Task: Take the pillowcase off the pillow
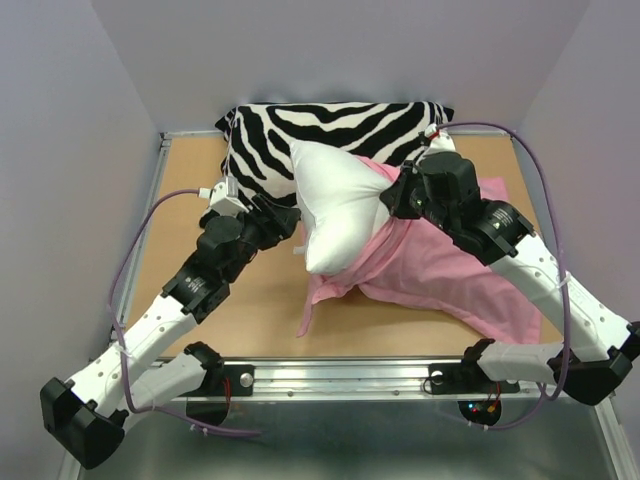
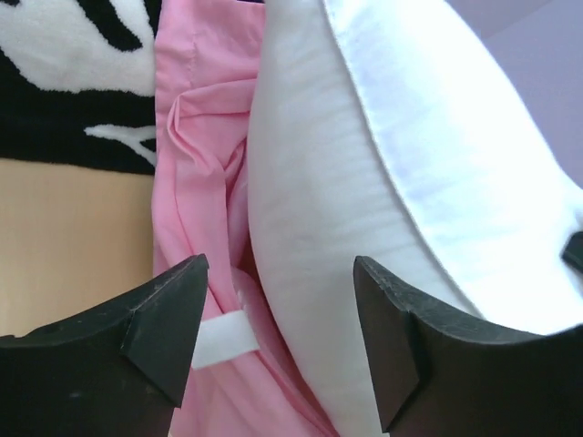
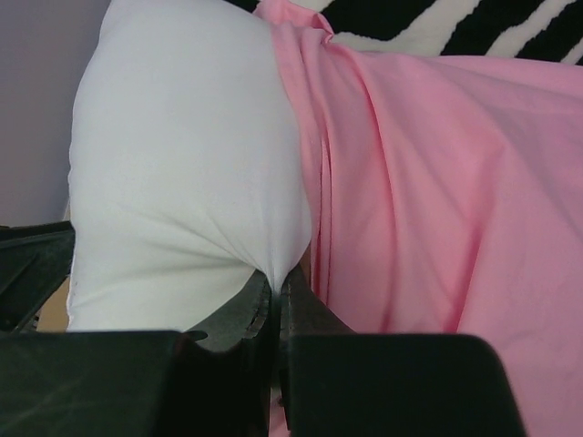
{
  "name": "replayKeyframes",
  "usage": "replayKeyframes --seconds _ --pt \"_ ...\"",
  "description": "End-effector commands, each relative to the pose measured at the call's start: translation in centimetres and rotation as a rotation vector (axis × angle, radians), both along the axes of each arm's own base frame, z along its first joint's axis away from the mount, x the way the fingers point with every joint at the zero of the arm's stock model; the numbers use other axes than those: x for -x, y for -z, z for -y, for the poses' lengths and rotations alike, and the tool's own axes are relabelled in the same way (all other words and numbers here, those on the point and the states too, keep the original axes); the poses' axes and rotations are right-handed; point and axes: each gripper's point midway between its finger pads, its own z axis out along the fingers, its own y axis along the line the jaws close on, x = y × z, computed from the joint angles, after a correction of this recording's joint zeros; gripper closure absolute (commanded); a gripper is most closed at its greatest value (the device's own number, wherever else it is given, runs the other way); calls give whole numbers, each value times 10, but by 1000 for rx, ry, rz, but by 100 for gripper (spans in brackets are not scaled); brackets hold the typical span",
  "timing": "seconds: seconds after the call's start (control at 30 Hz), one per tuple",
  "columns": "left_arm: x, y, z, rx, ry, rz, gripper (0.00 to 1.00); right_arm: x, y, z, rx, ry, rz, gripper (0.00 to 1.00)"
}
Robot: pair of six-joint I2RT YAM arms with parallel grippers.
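Note:
The white pillow (image 1: 335, 205) stands lifted over the middle of the table, mostly out of the pink pillowcase (image 1: 440, 270), which spreads flat to its right and below it. My right gripper (image 3: 278, 278) is shut on a pinch of the pillow (image 3: 182, 182) fabric, with pink pillowcase (image 3: 437, 200) beside it. At the pillow's left, my left gripper (image 2: 281, 273) is open. Its fingers (image 2: 173, 309) straddle the pillow (image 2: 364, 228) edge and folds of pillowcase (image 2: 200, 182) without gripping. A small white tag (image 2: 223, 339) lies by the left finger.
A black-and-white zebra-striped cushion (image 1: 330, 130) lies at the back of the table behind the pillow. The brown tabletop (image 1: 190, 170) has a raised metal rim, and grey walls enclose it. Purple cables loop off both arms.

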Motion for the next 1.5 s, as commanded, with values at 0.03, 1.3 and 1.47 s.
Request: replayKeyframes --seconds 0.03,1.3,1.47 --pt "17 -42 5 66 29 -47 9 -16 -68 -25 -187 -50 194 100" --pt "37 -74 85 293 432 233 1 -16 38 -102 -172 -304 -28 99" --pt "48 -89 71 319 417 321 1 -13 48 -109 -174 -330 -41 99"
